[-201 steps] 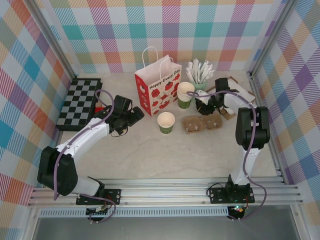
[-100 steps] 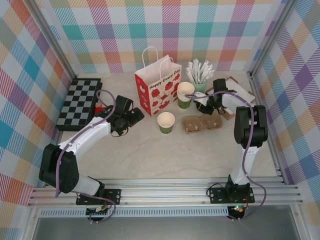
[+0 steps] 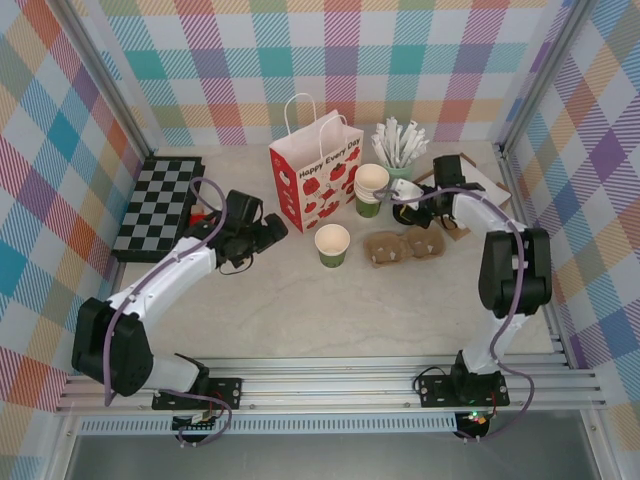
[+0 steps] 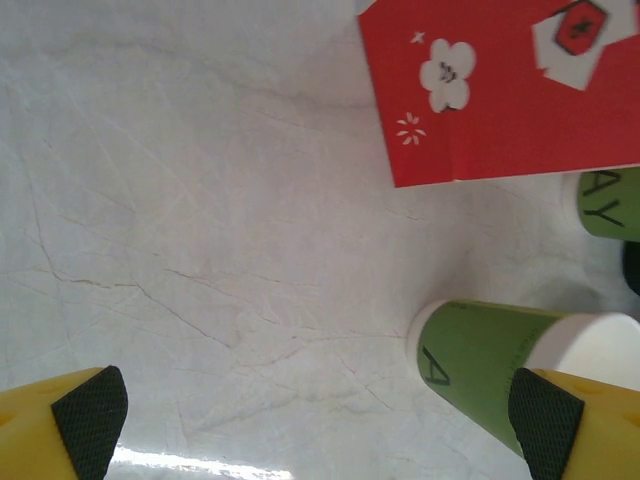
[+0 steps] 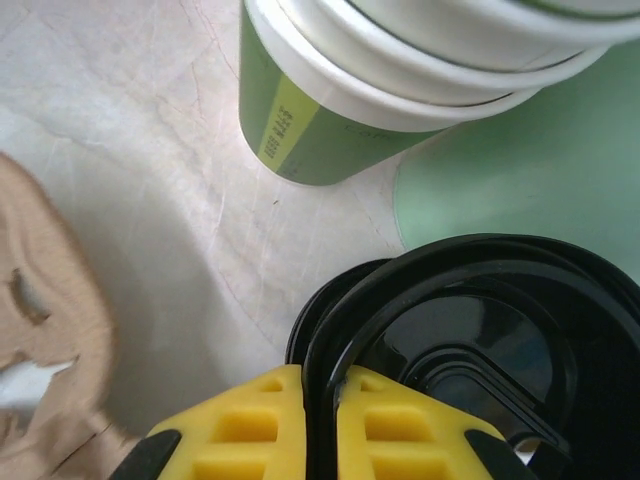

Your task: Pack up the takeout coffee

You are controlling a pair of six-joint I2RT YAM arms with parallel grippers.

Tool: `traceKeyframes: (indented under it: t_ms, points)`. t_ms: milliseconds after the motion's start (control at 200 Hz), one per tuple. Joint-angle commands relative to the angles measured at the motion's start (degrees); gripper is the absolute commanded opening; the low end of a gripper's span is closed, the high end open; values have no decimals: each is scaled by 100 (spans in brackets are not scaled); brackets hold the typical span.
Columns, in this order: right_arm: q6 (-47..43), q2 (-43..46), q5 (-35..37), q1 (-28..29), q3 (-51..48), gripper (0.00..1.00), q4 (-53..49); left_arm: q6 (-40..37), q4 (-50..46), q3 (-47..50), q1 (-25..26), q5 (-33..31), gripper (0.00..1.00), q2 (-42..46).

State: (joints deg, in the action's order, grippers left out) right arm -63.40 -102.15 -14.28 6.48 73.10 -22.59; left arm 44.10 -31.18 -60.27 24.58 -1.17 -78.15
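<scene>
Currently in hand: fetching the lid; the green cup (image 3: 332,244) stands open on the counter (image 3: 330,310), in front of the red paper bag (image 3: 315,178) and just left of the brown carrier (image 3: 405,246).
Right claw (image 5: 320,400): clenched on the rim of the black lid (image 5: 470,340), the rim passing between its two fingers, beside the stack of cream cups (image 5: 400,90).
Under the lid: a second black rim shows; whether it is another lid I cannot tell.
Left claw (image 4: 318,415): released wide, well above the counter, with the green cup near one of its fingers and not gripped.
Progress: early, I judge; the cup has no lid, is not in the carrier, and I see nothing put in the bag.
Next move: lift the lid straight up so that only one comes, carry it leftwards over the carrier to the cup, hold it level and centred, then press down.
Risk: the cup looks empty and light and may tip; the left claw could steady it.
</scene>
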Motion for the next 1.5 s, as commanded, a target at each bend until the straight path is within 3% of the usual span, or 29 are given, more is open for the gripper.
traceKeyframes:
  t_ms: [0,115,220,435,625,870,1170,1495]
  points:
    - [-339,869,308,281,-750,0,428,-780,161,-75,56,370,100,324]
    - [-832,2100,352,607,-1691,0,964,-1440,193,-336,95,904,100,341]
    - [-1680,3038,745,1225,-2238,0,841,-2056,-66,-848,236,1420,100,230]
    - [-2624,4141,1114,2392,-2551,0,391,-3074,-964,-2088,722,1551,99,-83]
    - [-3591,4120,1373,3073,-2523,0,230,-3456,-1355,-2618,1138,1177,93,-267]
    - [-4487,3640,1431,3401,-2212,0,447,-3675,-1725,-2943,1450,868,90,-421]
    - [-4332,3268,1099,3469,-2058,0,767,-3427,-1286,-2582,1513,968,88,-306]
    - [-3966,2962,1090,3633,-1374,0,-6,-4110,-1780,-3254,1944,-229,77,-1209]
